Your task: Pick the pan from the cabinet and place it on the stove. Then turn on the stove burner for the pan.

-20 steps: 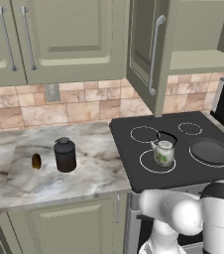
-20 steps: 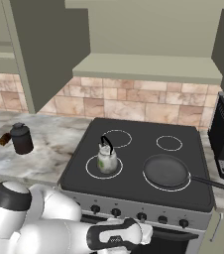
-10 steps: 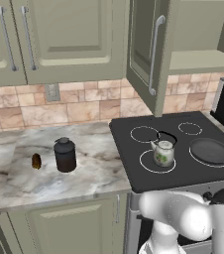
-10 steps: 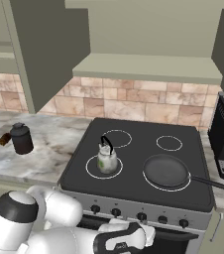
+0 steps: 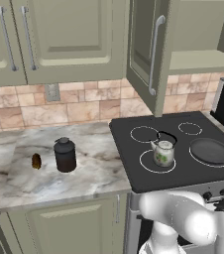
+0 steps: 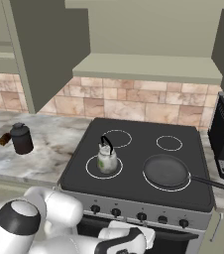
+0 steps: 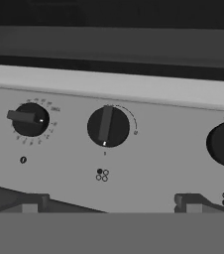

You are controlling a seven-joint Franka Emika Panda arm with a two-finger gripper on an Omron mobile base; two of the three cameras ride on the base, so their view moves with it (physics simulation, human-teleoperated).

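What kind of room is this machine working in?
A home kitchen, by the look of it: a black glass stove with a pan on one ring, sage-green wall cabinets, and a marble-look counter below a tiled wall.

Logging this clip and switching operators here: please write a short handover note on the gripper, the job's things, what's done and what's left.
Gripper: open, empty, facing the silver knob panel.
Shallow dark frying pan: on the black glass stove, on the widest white ring.
Sage-green wall cabinet: door open.
Done: pan placed.
Left: turn the burner's black round knob; which knob is unclear. The leftmost knob in the hand view already sits turned sideways.
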